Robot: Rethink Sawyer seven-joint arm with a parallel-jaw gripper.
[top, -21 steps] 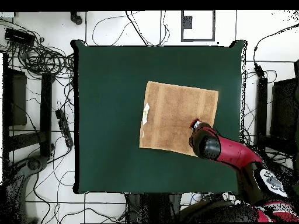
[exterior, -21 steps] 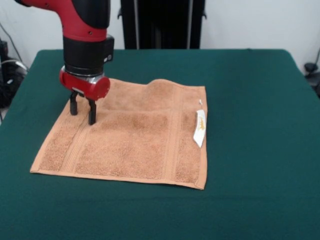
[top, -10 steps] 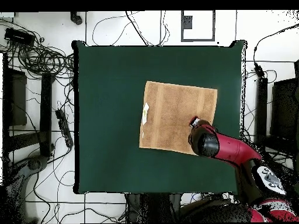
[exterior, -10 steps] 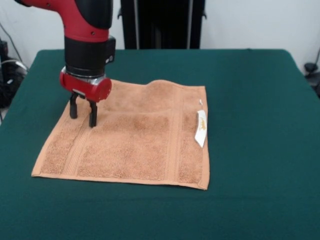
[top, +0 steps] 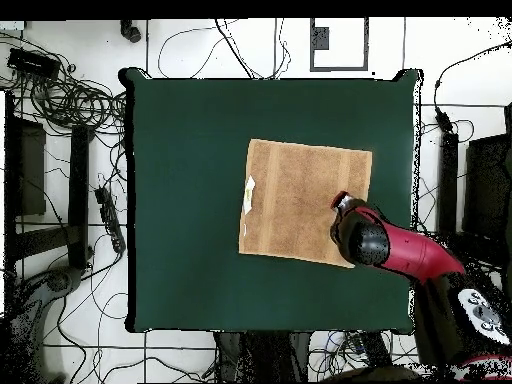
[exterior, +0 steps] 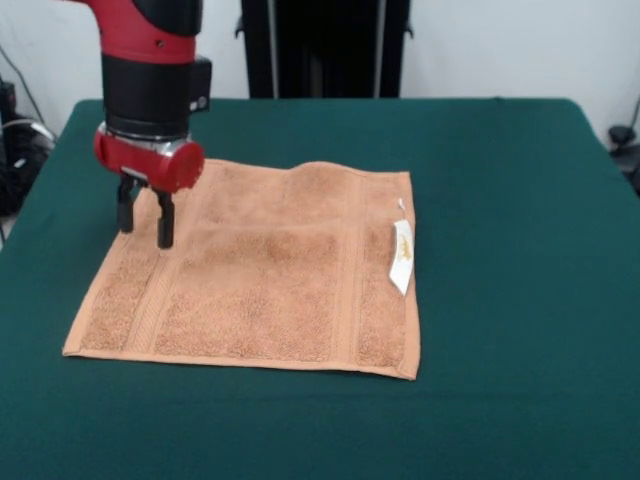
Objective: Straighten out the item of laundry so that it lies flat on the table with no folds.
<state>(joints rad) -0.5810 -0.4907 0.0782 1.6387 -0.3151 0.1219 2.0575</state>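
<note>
Gripper [exterior: 145,222], fingers slightly parted and empty, hangs over the towel [exterior: 260,270]'s edge band, apparently because a rumple remains along the far edge.

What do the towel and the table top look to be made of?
Towel: looks like terry cloth, with a fuzzy orange-tan pile, flatter woven border bands and a white label.
Table: dark green matte top without shine, probably felt or a similar fabric covering.
</note>
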